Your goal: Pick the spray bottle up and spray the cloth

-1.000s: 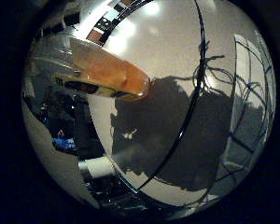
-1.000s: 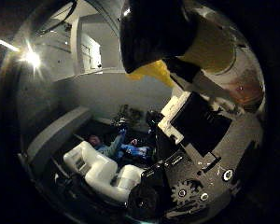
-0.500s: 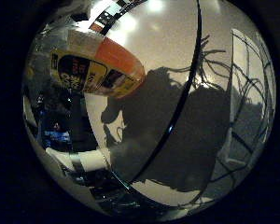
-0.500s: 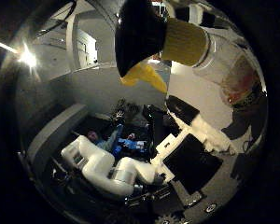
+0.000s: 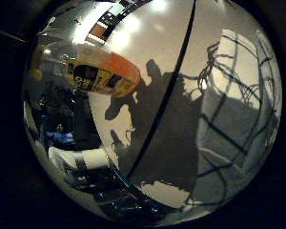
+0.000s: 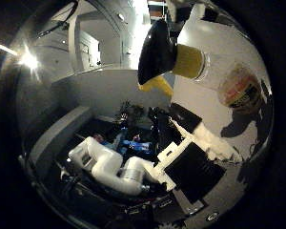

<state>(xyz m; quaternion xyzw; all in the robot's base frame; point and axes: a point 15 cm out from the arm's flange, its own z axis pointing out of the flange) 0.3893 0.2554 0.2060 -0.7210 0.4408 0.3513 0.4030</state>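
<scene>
Spray bottle [image 6: 200, 67] stands upright on the white surface [image 5: 214, 71], likely light, rigid, slippery, best gripped round its neck; robot hand [image 6: 190, 162] state unclear.

Glossy plastic spray bottle [image 6: 207, 67]
</scene>
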